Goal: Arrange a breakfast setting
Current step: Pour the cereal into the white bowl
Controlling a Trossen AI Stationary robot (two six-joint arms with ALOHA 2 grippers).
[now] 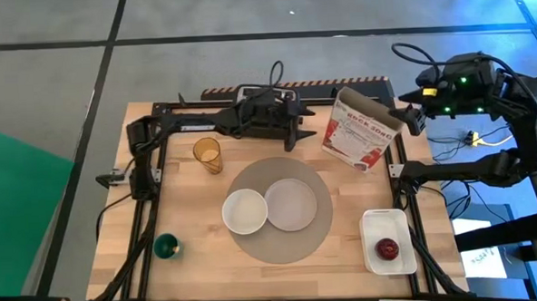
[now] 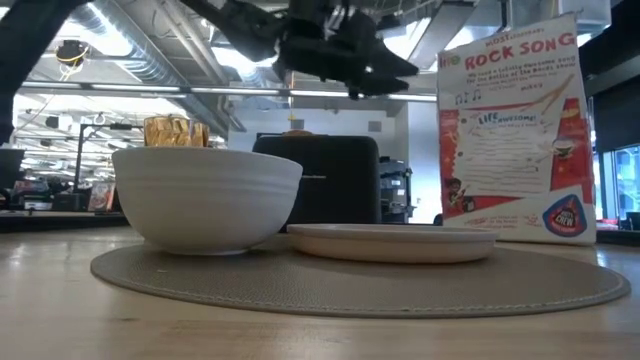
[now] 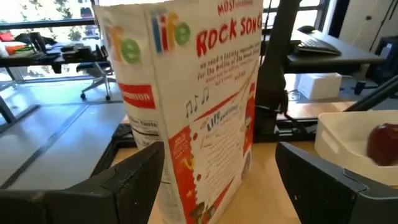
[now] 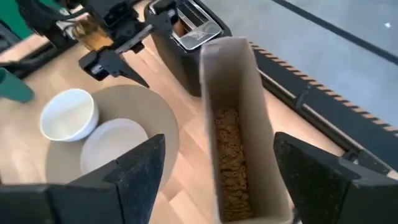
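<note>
Standing upright near the far right corner of the light wooden table (image 1: 199, 217): the tall red-and-white cardboard cereal box (image 1: 359, 128), top open, cereal showing inside in the right wrist view. Hovering just above that box with fingers spread wide on either side, gripping nothing: the right tool (image 4: 217, 168). Looking like an approach just before gripping the box.

Waiting at the far edge, near the black toaster (image 4: 186, 28): the left tool (image 1: 295, 136), also spread and empty, facing the box.

Already lying at the table's middle: the round grey woven placemat (image 1: 282, 245), carrying the white ribbed bowl (image 1: 245, 211) and the flat white plate (image 1: 292, 205), touching side by side. Sitting toward the far left, off the mat: the amber glass tumbler (image 1: 207, 155). Resting in the white rectangular tray (image 1: 387, 225) at the near right corner: the round red apple (image 1: 386, 248). Staying apart at the near left edge: a small green cup (image 1: 166, 247).

Probably calling next for closing the right tool on the box, then fetching the apple or the tumbler toward the mat. Bagel and spoon not clearly showing.
</note>
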